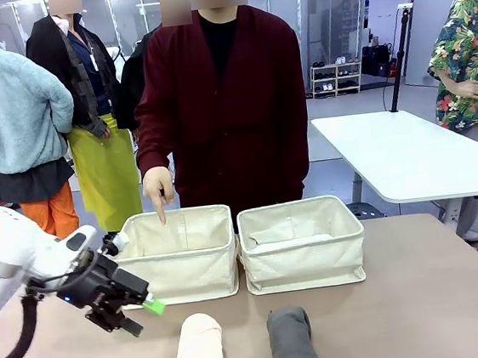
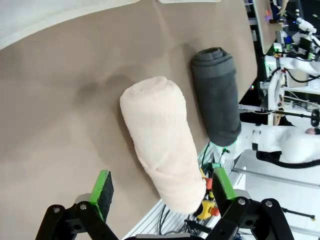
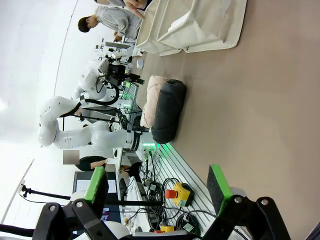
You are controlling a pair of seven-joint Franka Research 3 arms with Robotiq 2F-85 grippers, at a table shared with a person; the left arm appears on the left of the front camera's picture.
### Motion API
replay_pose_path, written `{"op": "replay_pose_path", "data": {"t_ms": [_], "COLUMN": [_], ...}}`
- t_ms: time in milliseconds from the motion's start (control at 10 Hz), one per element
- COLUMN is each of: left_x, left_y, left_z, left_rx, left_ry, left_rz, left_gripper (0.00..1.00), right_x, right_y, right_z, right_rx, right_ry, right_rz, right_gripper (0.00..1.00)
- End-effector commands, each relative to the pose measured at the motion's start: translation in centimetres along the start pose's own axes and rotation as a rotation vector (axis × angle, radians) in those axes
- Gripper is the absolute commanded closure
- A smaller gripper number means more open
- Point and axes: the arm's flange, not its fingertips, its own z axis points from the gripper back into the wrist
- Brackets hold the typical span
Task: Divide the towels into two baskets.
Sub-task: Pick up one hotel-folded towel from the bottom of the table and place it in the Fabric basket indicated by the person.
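Cream towel [image 1: 197,350] and dark grey towel [image 1: 291,344] are lying side by side at the bottom middle of the surface [image 1: 422,296], below the left basket [image 1: 185,274] and right basket [image 1: 304,266], while the left tool [image 1: 144,317] and right tool [image 3: 157,182] are hanging spread wide, holding nothing.

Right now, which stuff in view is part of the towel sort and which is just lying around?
Job:
cream towel and dark grey towel, near edge of the table
left basket, right basket
left gripper, open, beside the cream towel
person's hand, pointing down at the left basket

Lying about:
white table, back right
shelf rack, far back
red stop button, off the table's edge
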Motion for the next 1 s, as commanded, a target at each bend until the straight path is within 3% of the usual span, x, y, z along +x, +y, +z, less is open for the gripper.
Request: {"op": "replay_pose_path", "data": {"t_ms": [0,400,900], "left_x": [-7.0,-9.5,-11.9], "left_y": [-0.6,-1.2,-1.2], "left_z": [-3.9,-7.0,-8.8], "left_rx": [0.052,0.093,0.032], "left_ry": [0.0,-0.029,-0.002], "left_rz": [0.021,0.02,0.006], "left_gripper": [0.0,0.0,0.0], "right_x": [-0.3,-0.3,-0.3], "right_y": [0.3,0.3,0.3], "right_z": [0.0,0.0,0.0], "right_rx": [-0.015,-0.015,-0.015], "right_ry": [0.008,0.008,0.008], "right_rz": [0.005,0.005,0.005], "right_gripper": [0.0,0.0,0.0]}}
